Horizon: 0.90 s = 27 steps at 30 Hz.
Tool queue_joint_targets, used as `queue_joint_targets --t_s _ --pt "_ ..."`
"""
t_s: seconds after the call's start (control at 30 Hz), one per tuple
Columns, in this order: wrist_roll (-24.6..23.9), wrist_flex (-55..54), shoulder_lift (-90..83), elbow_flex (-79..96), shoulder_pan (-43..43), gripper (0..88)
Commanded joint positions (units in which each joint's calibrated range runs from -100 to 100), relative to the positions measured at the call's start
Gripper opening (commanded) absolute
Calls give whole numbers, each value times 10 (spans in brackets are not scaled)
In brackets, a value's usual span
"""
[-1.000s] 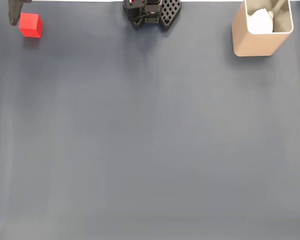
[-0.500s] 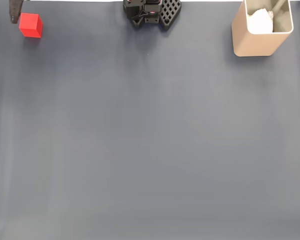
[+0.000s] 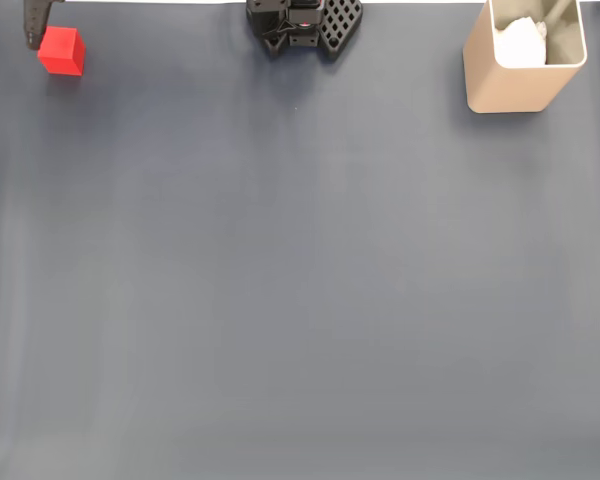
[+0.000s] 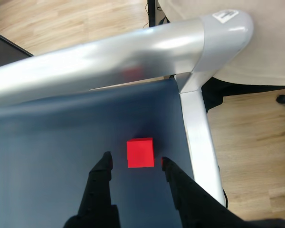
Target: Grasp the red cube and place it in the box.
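here the dark blue-grey mat spreads under everything, and in the wrist view it ends at a silver metal table frame that runs beyond the pincer's tips and turns down along its right side, with wooden floor past it. the box, tan with a white rim and something pale inside, stands far from the pincer, at the opposite top corner of the fixed view. the arm's black base sits at the top edge of that view, between the pincer and the box. the pincer is spread, its two black fingers reaching up from the bottom of the wrist view with a clear gap between them. the red cube lies on the mat in that gap, just at the fingertips, nearer the right finger and apart from the left one; whether the right tip touches it cannot be told. in the fixed view the red cube sits in the top left corner with one dark finger just beside its left edge.
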Motion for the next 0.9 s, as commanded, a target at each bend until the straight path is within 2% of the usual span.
queue_joint_targets --t_s 0.0,0.33,0.87 --pt "-1 -21 -6 10 5 288" --pt "-3 -41 -7 29 6 353" --pt "-1 -84 23 50 3 371"
